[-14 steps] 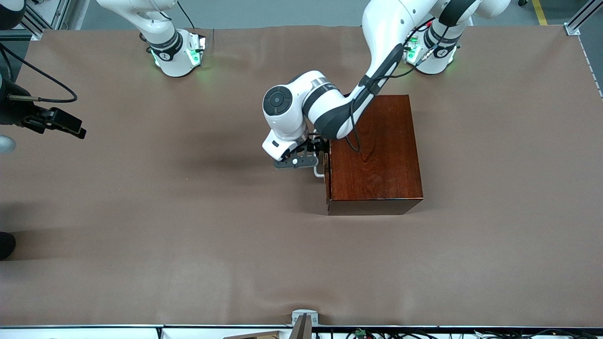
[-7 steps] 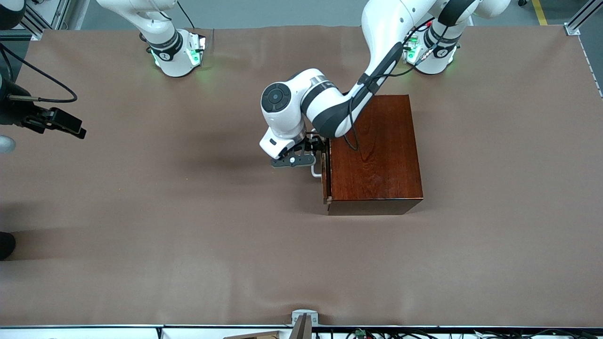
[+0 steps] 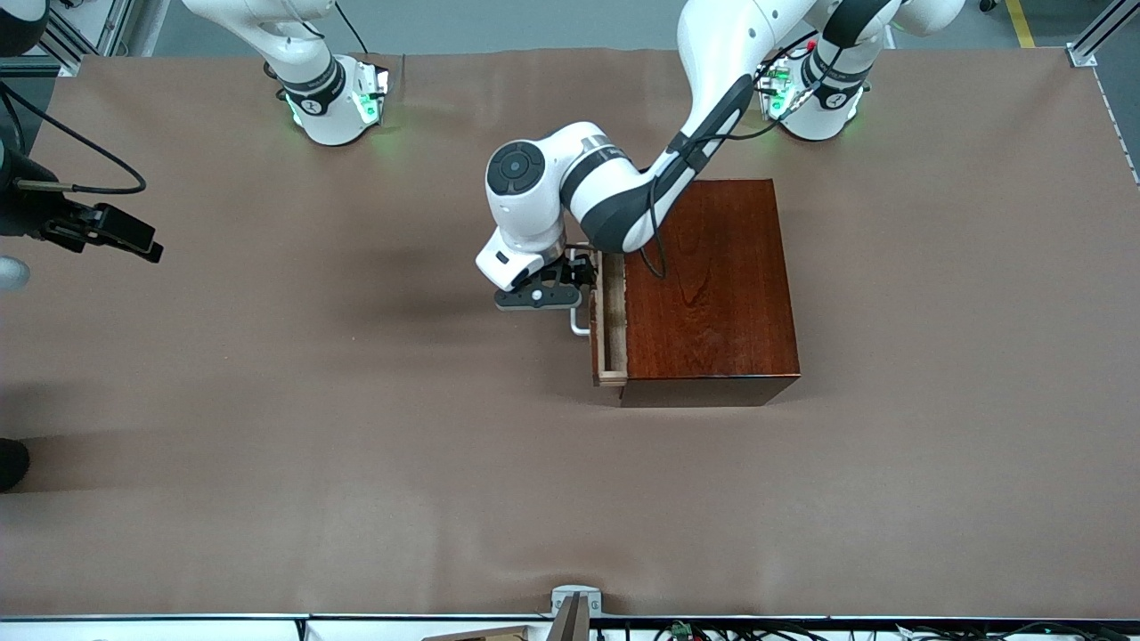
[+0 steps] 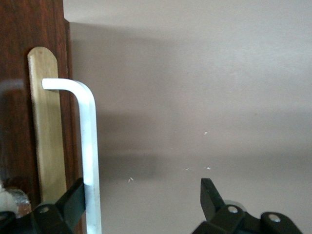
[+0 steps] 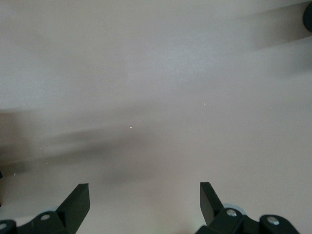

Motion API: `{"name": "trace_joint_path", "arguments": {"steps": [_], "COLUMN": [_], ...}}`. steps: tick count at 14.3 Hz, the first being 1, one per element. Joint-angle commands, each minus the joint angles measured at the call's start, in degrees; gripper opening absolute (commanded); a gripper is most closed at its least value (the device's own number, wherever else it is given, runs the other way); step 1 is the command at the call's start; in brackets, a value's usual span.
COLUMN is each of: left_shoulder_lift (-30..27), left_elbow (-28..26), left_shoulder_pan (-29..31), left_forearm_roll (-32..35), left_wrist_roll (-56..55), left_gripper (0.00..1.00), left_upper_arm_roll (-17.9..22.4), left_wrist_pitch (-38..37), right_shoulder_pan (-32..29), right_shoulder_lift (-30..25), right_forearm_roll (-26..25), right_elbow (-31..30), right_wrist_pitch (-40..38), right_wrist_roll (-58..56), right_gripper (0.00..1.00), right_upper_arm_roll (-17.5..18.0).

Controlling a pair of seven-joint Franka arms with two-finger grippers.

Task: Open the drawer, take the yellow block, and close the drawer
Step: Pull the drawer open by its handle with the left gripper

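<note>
One open left pincer (image 4: 144,195) hooking handle (image 4: 87,146)

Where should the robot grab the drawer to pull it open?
By the white handle on the drawer front. It is a thin bar standing off the dark wood, so a finger can likely slip under it. Come from in front of the drawer, jaws across the bar's straight middle. The left gripper is there already, jaws open, one finger hooked against the bar.

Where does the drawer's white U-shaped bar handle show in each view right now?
Front view: the white U-shaped bar handle sits beside the left gripper, on the slightly open drawer.
Left wrist view: handle crosses one finger.
Right wrist view: not in it.
Shared landmark: glossy dark mahogany box.
</note>
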Motion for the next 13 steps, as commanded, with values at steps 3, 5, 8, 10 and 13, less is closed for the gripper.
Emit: {"name": "trace_joint_path", "arguments": {"steps": [3, 5, 8, 10, 13], "left_shoulder_lift": [0.7, 1.1, 2.3, 2.4, 2.4], "left_elbow": [0.6, 0.6, 0.6, 0.6, 1.0], "left_shoulder_pan": [-0.8, -0.8, -1.3, -1.8, -2.1], "left_forearm_roll": [0.4, 0.4, 0.4, 0.4, 0.3], "left_wrist_roll": [-1.3, -1.2, -1.0, -1.0, -0.9], "left_gripper": [1.00, 1.00, 1.00, 1.00, 1.00], "left_upper_arm_roll": [0.0, -0.1, -0.1, -0.2, -0.9], "left_wrist_pitch": [3.2, 5.0, 5.9, 5.9, 5.9], "right_shoulder_pan": [0.1, -0.5, -0.6, -0.5, -0.4], "right_shoulder_lift": [-0.1, -0.1, 0.5, 1.5, 2.3], "right_forearm_roll": [-0.4, -0.3, -0.4, -0.4, -0.4], "right_elbow": [0.2, 0.2, 0.2, 0.1, 0.1], "right_wrist_pitch": [0.1, 0.1, 0.3, 1.8, 2.2], "right_wrist_roll": [0.9, 0.9, 0.8, 0.9, 0.9], "right_gripper": [1.00, 1.00, 1.00, 1.00, 1.00], "right_upper_arm_roll": [-0.1, -0.1, -0.2, -0.2, -0.2]}}
